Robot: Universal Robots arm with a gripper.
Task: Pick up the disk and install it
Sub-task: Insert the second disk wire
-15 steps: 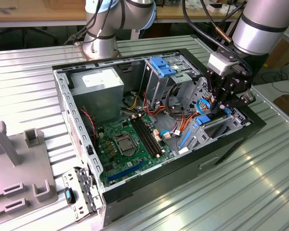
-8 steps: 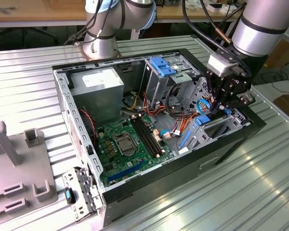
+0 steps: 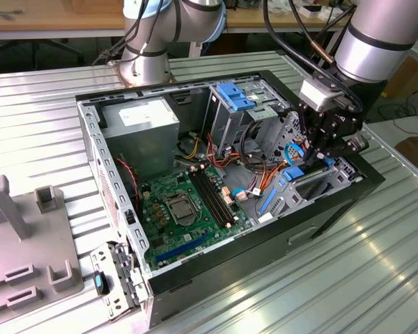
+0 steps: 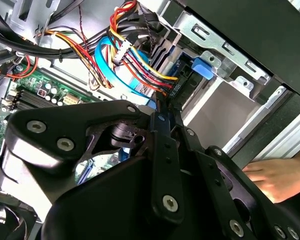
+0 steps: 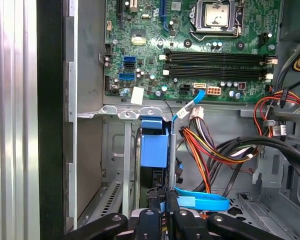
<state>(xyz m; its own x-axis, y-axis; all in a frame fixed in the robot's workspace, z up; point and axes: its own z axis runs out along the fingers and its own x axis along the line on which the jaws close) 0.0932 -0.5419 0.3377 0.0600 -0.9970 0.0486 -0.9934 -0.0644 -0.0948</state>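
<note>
The disk [image 5: 153, 150] stands on edge in the drive bay at the front corner of the open computer case [image 3: 334, 209], its bright blue carrier facing up between the bay's metal walls. In the exterior view the carrier's blue rails [image 3: 284, 182] show at the exterior view's right side of the case. My gripper [image 5: 165, 204] is right at the disk's near end, its black fingers [image 4: 162, 120] drawn together with a sliver of blue between the tips. A flat blue cable [image 5: 202, 201] and coloured power wires [image 4: 140, 75] lie beside the fingers.
The green motherboard [image 3: 188, 209] fills the case floor, the grey power supply [image 3: 141, 125] sits at the back corner, and a blue latch [image 3: 235, 95] tops the upper bay. A person's hand [image 4: 276, 176] is at the table, away from the case. A grey fixture [image 3: 21, 243] stands at the exterior view's left.
</note>
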